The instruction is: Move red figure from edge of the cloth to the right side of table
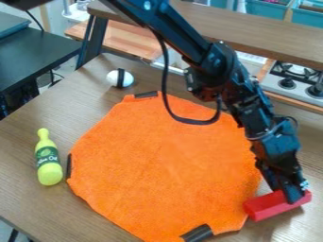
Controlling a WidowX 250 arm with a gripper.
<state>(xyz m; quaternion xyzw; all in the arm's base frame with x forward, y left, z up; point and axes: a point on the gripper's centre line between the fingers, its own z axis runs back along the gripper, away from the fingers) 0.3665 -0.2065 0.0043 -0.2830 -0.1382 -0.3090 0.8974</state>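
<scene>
The red figure [265, 206], a block-like bar, lies at the lower right, its left end at the edge of the orange cloth [167, 165] and its right end over the wooden table. My gripper [293, 193] is down at the right part of the red figure, covering some of its upper side. The arm hides the finger area enough that I cannot tell how tightly it holds the figure.
A yellow-green bottle [48, 158] lies left of the cloth. A white egg-like object with a black band [120, 78] sits beyond the cloth's top left corner. A raised wooden shelf [271, 35] and a stove [295, 75] stand behind.
</scene>
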